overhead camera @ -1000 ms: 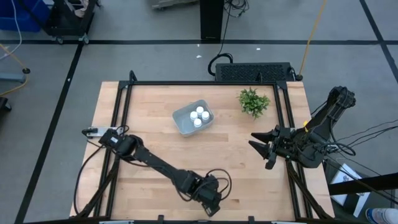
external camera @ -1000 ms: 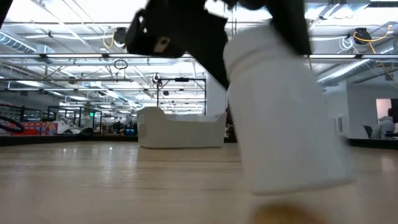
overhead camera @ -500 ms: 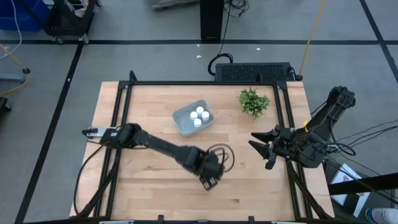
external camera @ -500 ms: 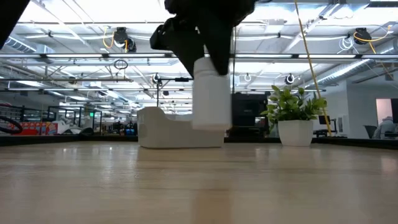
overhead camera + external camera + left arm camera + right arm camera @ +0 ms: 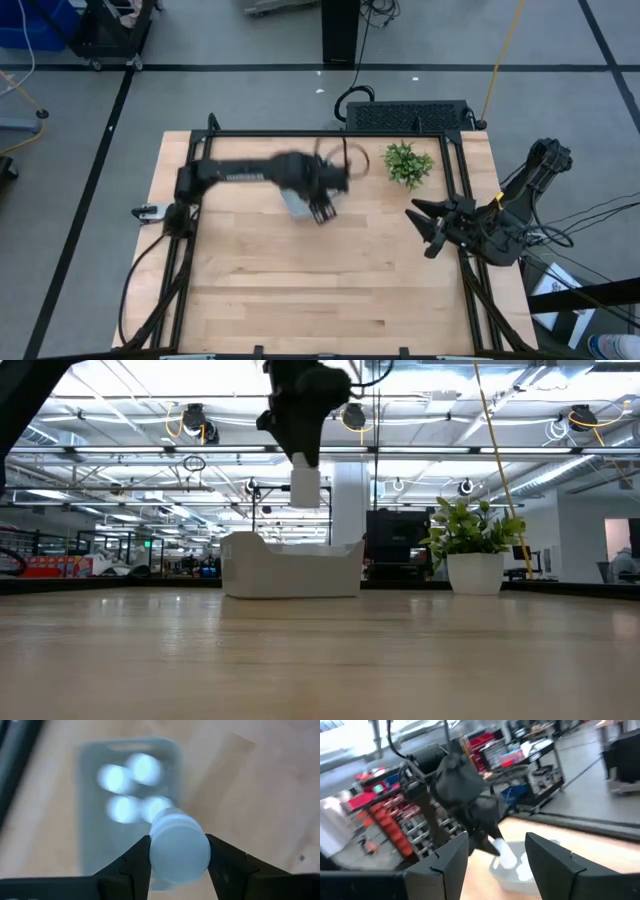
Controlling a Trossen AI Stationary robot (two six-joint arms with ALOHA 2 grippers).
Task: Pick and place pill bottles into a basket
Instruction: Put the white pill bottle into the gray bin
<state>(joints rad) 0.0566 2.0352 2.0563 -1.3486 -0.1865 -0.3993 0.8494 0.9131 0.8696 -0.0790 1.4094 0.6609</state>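
While the left gripper (image 5: 179, 865) is held above the basket (image 5: 95, 810), a bottle (image 5: 179, 851) is clamped between its 2 fingers (image 5: 131, 865), cap end toward the wrist camera. From table height the same bottle (image 5: 305, 488) is seen hanging upright, long axis vertical, clear above the basket (image 5: 290, 568) rim. From overhead the left gripper (image 5: 322, 205) is placed over the basket (image 5: 293, 205), which is mostly hidden under the arm there.

4 bottles (image 5: 132, 787) are already seen standing in the basket, grouped toward 1 end. The held one is judged to be the 5th and last.

Key relation: the basket lies straight below the held bottle, along the bottle's own axis. In the wrist view the bottle is lined up near the free end of the basket, just beside the 4 already in, not directly over them as far as can be told. A short drop or lowering is all that is judged to be needed. Risk: if let go from this height, a tip-over or a knock against the neighbouring bottles is possible.

The right gripper (image 5: 425, 228) is parked at the table's right edge, near the plant (image 5: 408, 163), well apart from the basket. Its fingers (image 5: 445, 862) are set partly apart with nothing between them. The left arm is clearly the nearer one; no part is seen for the right in this step.
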